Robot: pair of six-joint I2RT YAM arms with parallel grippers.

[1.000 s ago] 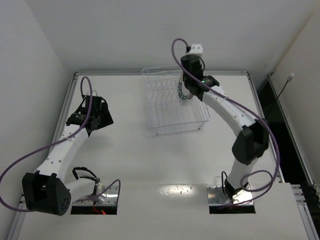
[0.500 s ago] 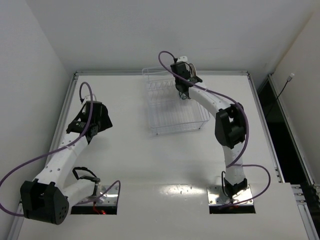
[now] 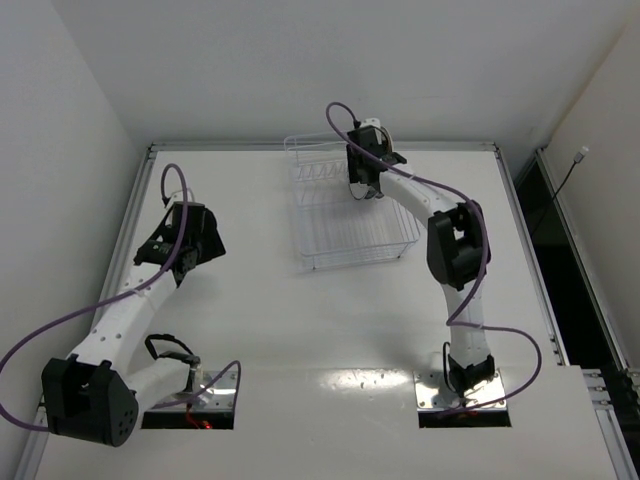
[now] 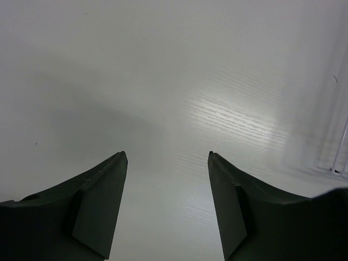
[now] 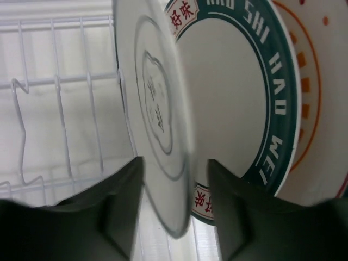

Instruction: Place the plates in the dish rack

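Observation:
In the right wrist view three plates stand on edge in the dish rack (image 5: 60,109). Nearest is the white plate with thin dark rings and a grey centre figure (image 5: 157,109). Behind it stands the dark blue-green rimmed plate (image 5: 244,98), then the orange patterned plate (image 5: 321,81). My right gripper (image 5: 175,162) straddles the white plate's rim, open, with a gap on each side. From above, the right gripper (image 3: 366,182) hangs over the back of the dish rack (image 3: 340,240) and hides the plates. My left gripper (image 4: 167,155) is open over bare table, also at the left (image 3: 203,243).
The rack's empty divider tines (image 5: 24,136) run to the left of the plates. A white wall borders the table's left edge (image 3: 140,200) and a rail its right edge (image 3: 520,220). The right arm's elbow (image 3: 455,245) stands just right of the rack.
The right arm has swung left and back over the rack's rear. Its jaws, shut on the white plate before, have opened off it. The left arm has barely moved.

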